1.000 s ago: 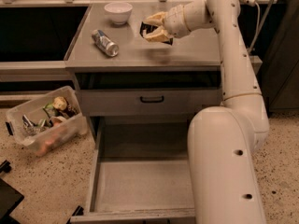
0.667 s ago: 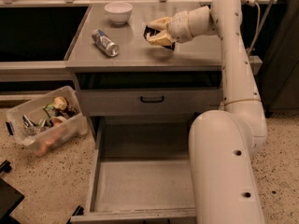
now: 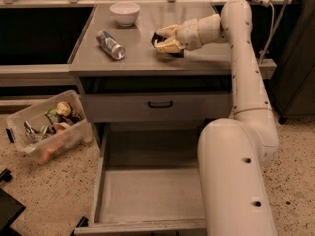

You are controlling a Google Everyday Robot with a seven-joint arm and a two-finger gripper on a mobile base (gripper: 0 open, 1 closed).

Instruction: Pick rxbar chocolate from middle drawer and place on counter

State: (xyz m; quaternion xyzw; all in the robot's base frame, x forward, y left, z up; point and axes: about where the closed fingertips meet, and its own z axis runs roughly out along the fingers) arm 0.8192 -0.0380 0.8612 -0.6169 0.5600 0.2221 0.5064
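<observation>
My gripper [image 3: 164,39] is over the counter [image 3: 206,58], right of its middle, just above the surface. Its tan fingers [image 3: 168,31] are opening around the rxbar chocolate [image 3: 156,38], a small black bar of which only the dark ends show between them. I cannot tell whether the bar touches the counter. The middle drawer [image 3: 106,181] stands pulled fully open below, and its gray floor is bare. My white arm reaches down over the drawer's right side and hides that part.
A silver can [image 3: 110,45] lies on its side on the counter's left part. A white bowl [image 3: 124,11] stands at the back. The closed upper drawer front has a black handle [image 3: 160,104]. A clear bin of items [image 3: 47,132] sits on the speckled floor at left.
My gripper, with the bar in it, has come down a little toward the counter and shifted slightly. The can, the bowl and the drawer have not moved.
</observation>
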